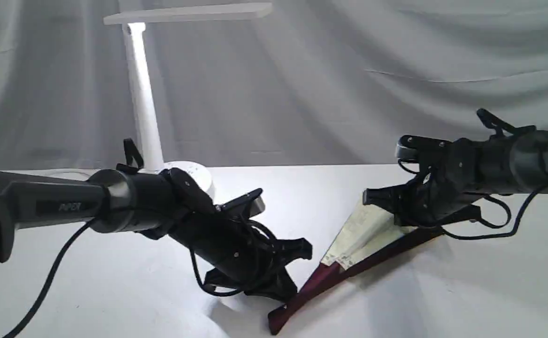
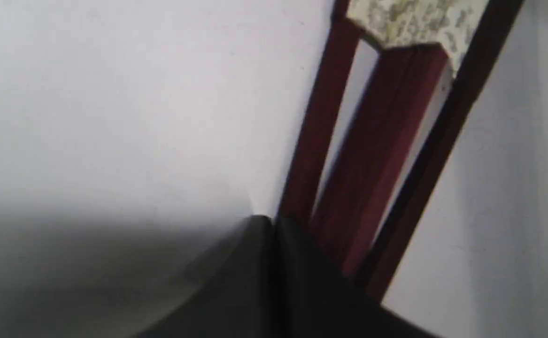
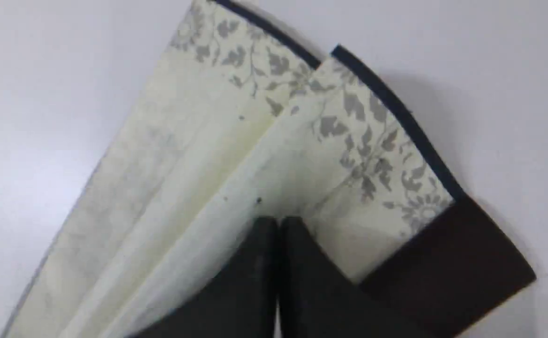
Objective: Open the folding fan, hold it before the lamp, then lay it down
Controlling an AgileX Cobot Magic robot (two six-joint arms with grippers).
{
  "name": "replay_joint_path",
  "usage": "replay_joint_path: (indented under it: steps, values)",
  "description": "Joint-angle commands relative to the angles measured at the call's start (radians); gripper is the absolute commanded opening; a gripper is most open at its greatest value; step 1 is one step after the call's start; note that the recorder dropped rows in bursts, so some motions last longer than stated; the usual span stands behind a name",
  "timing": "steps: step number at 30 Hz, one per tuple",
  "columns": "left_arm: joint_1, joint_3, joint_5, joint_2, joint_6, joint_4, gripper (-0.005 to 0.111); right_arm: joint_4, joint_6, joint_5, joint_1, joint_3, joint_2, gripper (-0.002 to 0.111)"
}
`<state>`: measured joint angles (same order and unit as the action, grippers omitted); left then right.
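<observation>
The fan (image 1: pixel 363 232) looks light, with thin paper that could tear easily. I'd hold its stiff wooden sticks (image 2: pixel 377 155). The left claw (image 2: pixel 274 224) and right claw (image 3: pixel 278 223) are both closed tight.

Obj count: 1 folding fan (image 1: pixel 363 239), 1 lamp (image 1: pixel 143 112) w/ 1 post, 1 light bar (image 1: pixel 189 13) & 1 round base (image 1: pixel 196 172). 2 robot arms, 1 gripper ea.: left gripper (image 2: pixel 274 220), right gripper (image 3: pixel 278 220). Also 1 white table (image 1: pixel 443 291), 1 grey cloth backdrop (image 1: pixel 349 94).
</observation>
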<state>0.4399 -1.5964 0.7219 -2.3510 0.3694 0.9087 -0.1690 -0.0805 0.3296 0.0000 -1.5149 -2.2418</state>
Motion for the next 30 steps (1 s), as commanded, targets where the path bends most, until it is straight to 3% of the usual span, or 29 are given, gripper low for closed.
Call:
replay_joint_path:
  steps: [1,5,12,19,24,30]
  values:
    - [0.024,-0.003,0.007,0.012,0.008,0.023,0.000,-0.028,0.003,-0.022,0.000,-0.035,0.002,0.000]
    - [0.035,-0.003,0.007,0.014,0.021,0.023,0.000,-0.028,0.003,0.006,0.000,-0.052,0.002,0.000]
    - [0.035,-0.003,-0.014,0.096,0.027,-0.108,0.000,-0.028,0.005,0.273,-0.001,-0.111,0.028,0.000]
    - [0.027,-0.003,0.065,0.180,-0.216,-0.447,0.000,-0.028,0.052,0.470,0.000,-0.116,0.099,0.000]
    - [-0.035,0.000,0.196,0.217,-0.250,-0.496,0.000,-0.092,0.118,0.602,0.002,-0.096,0.138,0.000]
    - [-0.117,0.069,0.243,0.295,-0.234,-0.498,0.000,-0.209,0.181,0.567,0.002,0.043,0.214,0.000]
